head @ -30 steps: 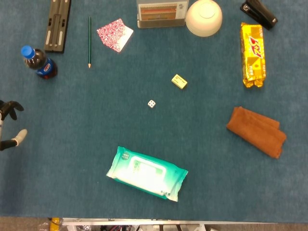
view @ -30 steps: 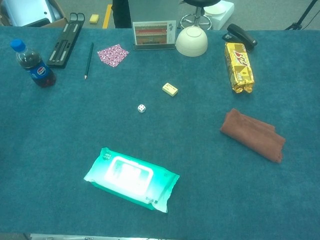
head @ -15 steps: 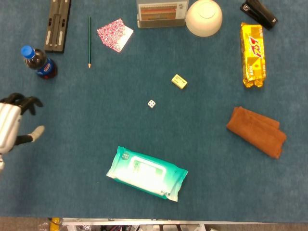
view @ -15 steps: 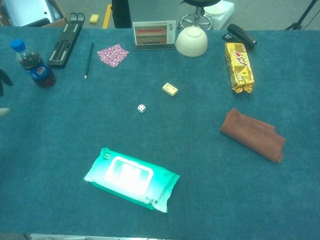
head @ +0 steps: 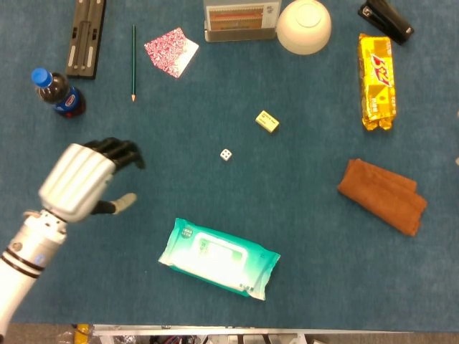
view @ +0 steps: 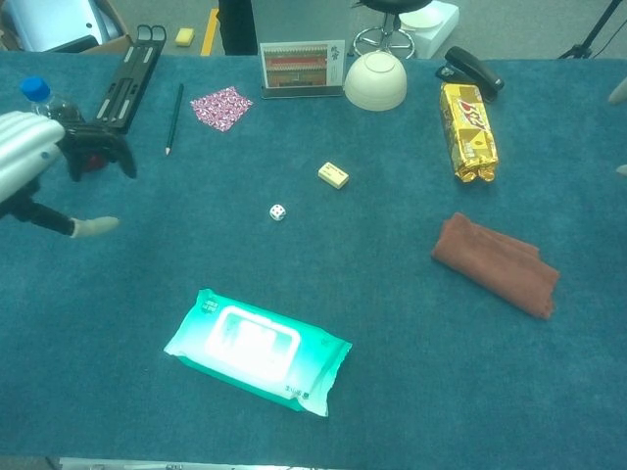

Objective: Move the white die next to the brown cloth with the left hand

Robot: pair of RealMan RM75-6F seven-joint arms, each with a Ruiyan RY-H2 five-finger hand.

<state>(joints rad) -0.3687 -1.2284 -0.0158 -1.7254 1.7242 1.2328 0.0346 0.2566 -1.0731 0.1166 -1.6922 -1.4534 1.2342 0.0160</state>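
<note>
The white die (head: 226, 154) lies alone on the blue table cover (head: 301, 215) in the head view, near the middle, with a yellow eraser (head: 267, 121) just up and to its right. The brown cloth (head: 382, 196) lies well apart from the die, toward the right edge. The left hand (head: 86, 179) hovers at the left side, well short of the die, released and grasping nothing: its dark fingers (head: 122, 150) are spread and curve forward, and the thumb sticks out to the side. A green wipes pack (head: 218, 257) lies below the die. A cola bottle (head: 59, 93) stands up and to the left of the hand.

In the chest view, the die (view: 278, 211) sits between the eraser (view: 333, 175) and the wipes pack (view: 257, 350). The cloth (view: 496, 263) lies far to its right. The left hand (view: 44, 166) enters from the left edge with fingers apart, partly covering the bottle (view: 39, 93). At the right edge, 2 pale slivers may belong to the right hand; its state cannot be told.
</note>
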